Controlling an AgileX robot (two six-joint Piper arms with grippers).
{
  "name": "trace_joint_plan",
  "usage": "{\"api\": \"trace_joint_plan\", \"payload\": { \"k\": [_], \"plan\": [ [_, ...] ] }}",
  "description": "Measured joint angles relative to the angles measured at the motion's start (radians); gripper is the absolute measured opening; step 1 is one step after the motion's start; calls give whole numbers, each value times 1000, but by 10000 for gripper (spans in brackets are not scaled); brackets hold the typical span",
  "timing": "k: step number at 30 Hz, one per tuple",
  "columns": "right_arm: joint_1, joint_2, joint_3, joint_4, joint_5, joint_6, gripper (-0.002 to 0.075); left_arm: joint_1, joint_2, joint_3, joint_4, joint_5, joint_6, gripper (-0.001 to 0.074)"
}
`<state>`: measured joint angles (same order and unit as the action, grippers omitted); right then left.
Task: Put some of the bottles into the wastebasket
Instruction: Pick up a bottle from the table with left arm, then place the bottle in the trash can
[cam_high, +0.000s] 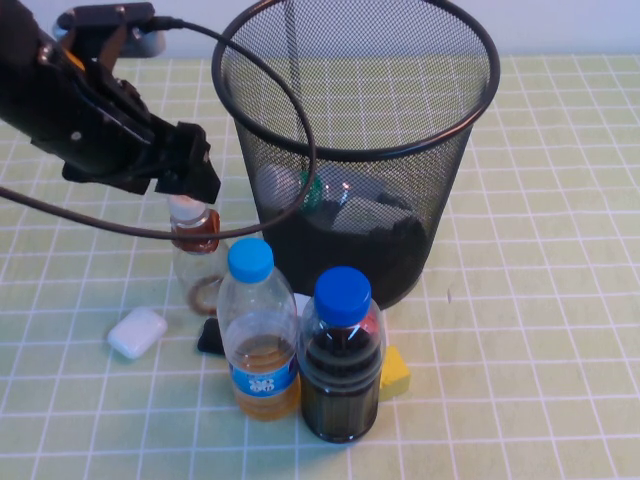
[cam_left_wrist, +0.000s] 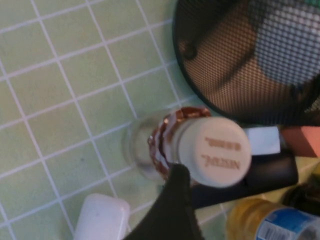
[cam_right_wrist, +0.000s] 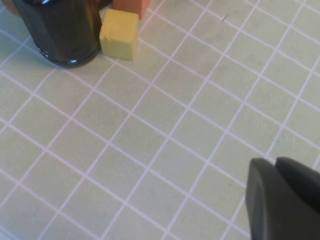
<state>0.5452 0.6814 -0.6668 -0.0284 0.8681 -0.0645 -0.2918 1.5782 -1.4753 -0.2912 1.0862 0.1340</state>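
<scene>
1. Left gripper (cam_high: 190, 190): black, poised directly above the white cap of the small bottle, just left of the bin. One finger (cam_left_wrist: 172, 200) shows beside the cap in the left wrist view; the jaws are spread wide, not closed on anything.
2. Small clear plastic bottle with white cap and brown neck wrap (cam_high: 196, 255): upright on the green checked tablecloth (cam_high: 520, 300), just beside the bin's base. Judged empty, hence light and easily tipped; thin walls likely to flex and slip. Best taken at the stiff neck below the cap.
3. Round black wire-mesh wastebasket (cam_high: 355, 150): upright; one larger clear bottle with white label (cam_high: 330, 195) appears to lie inside.
4. Neighbours: light-blue-capped bottle of amber liquid (cam_high: 258, 335), blue-capped bottle of dark liquid (cam_high: 340, 360), white case (cam_high: 137, 332), yellow block (cam_right_wrist: 119, 34).
5. Right gripper (cam_right_wrist: 282, 200): over bare cloth, well apart; shut on nothing.
</scene>
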Motion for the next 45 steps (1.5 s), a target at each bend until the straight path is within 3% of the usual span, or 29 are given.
{"api": "trace_joint_plan", "payload": {
  "k": [4, 9, 12, 16, 24, 38, 45],
  "plan": [
    [0, 0, 0, -7, -2, 0, -8, -2, 32, 0, 25, -55, -14, 627],
    [0, 0, 0, -21, -2, 0, -8, -4, 84, 0, 30, -84, -16, 615],
    [0, 0, 0, -29, -2, 0, -8, -4, 110, 0, 44, -88, -18, 528],
    [0, 0, 0, -43, -2, 0, -8, -4, 124, 0, 71, -100, -18, 285],
    [0, 0, 0, -88, -17, 0, -8, -4, 103, -145, 177, 55, -14, 283],
    [0, 0, 0, -99, -55, 2, -8, -4, -46, -675, 182, 181, -134, 283],
    [0, 0, 0, -99, -69, 2, -8, -4, -46, -785, -96, 149, -126, 283]
  ]
}}
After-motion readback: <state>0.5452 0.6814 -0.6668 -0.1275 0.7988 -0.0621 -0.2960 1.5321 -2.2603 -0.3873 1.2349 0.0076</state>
